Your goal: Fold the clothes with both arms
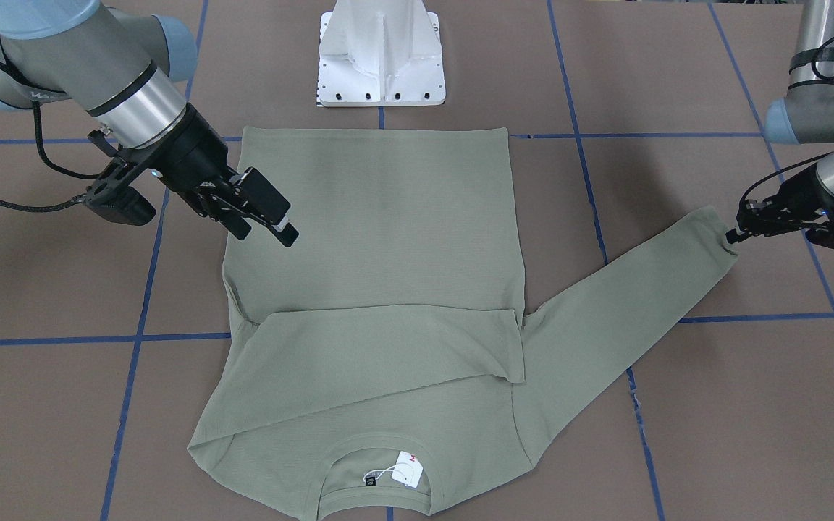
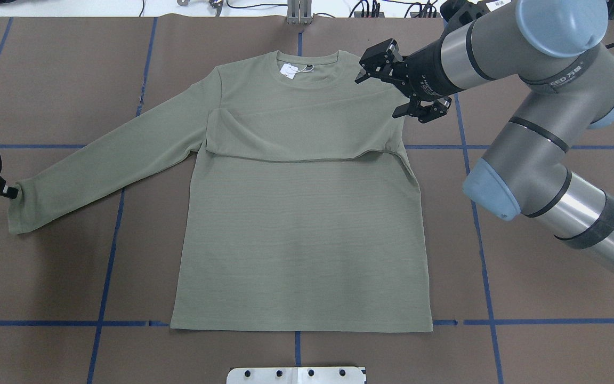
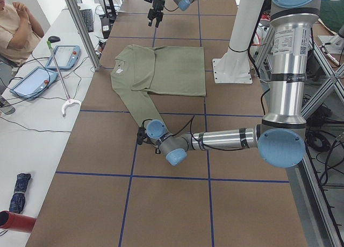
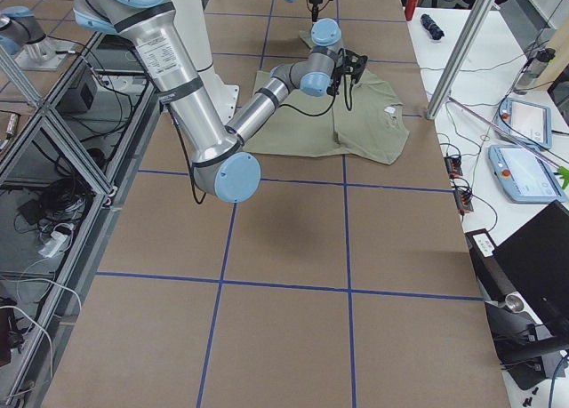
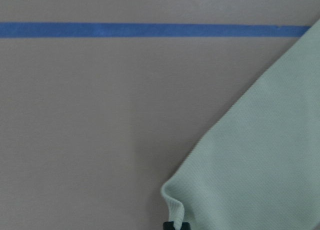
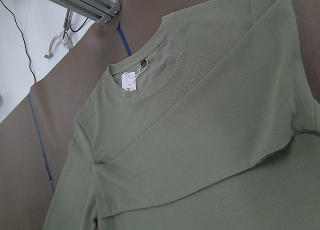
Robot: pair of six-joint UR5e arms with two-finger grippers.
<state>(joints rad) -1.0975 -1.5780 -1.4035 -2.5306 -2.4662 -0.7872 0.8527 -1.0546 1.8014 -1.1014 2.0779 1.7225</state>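
The brown, blue-taped table (image 2: 46, 266) carries the sage-green long-sleeve knit shirt (image 2: 301, 240), flat at mid-table with its neck toward the far edge. One sleeve is already folded across the chest. The other sleeve (image 2: 110, 160) stretches toward the table's left end, so that fold and the body folds are still to do. The right gripper (image 2: 384, 96) hovers wide open and empty over the folded shoulder. The left gripper (image 2: 9, 190) seems pinched on the cuff (image 5: 172, 205), though its fingertips barely show.

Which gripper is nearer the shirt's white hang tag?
Right. The right gripper hovers over the shirt near the hang tag; the left gripper grips the far sleeve cuff.
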